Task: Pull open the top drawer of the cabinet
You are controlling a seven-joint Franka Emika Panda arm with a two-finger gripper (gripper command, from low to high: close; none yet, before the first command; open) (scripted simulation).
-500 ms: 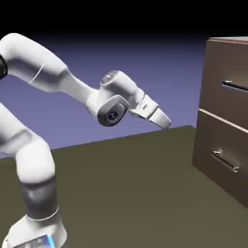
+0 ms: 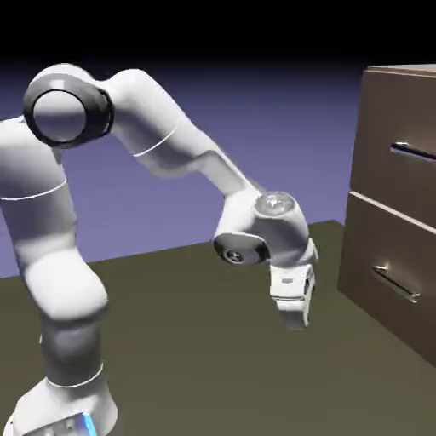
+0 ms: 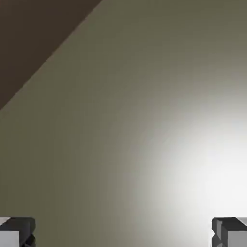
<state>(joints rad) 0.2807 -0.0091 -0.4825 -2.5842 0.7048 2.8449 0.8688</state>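
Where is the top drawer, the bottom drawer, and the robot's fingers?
top drawer (image 2: 400, 140), exterior view, on its brown front.
bottom drawer (image 2: 379, 255), exterior view, on its brown front.
fingers (image 3: 230, 230), hand view, on the right grey tip; they stand wide apart.

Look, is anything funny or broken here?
Nothing broken. Both drawers of the cabinet look shut. One odd thing: the gripper, fingers wide apart, points down at the table, well below the top drawer handle it should grab.
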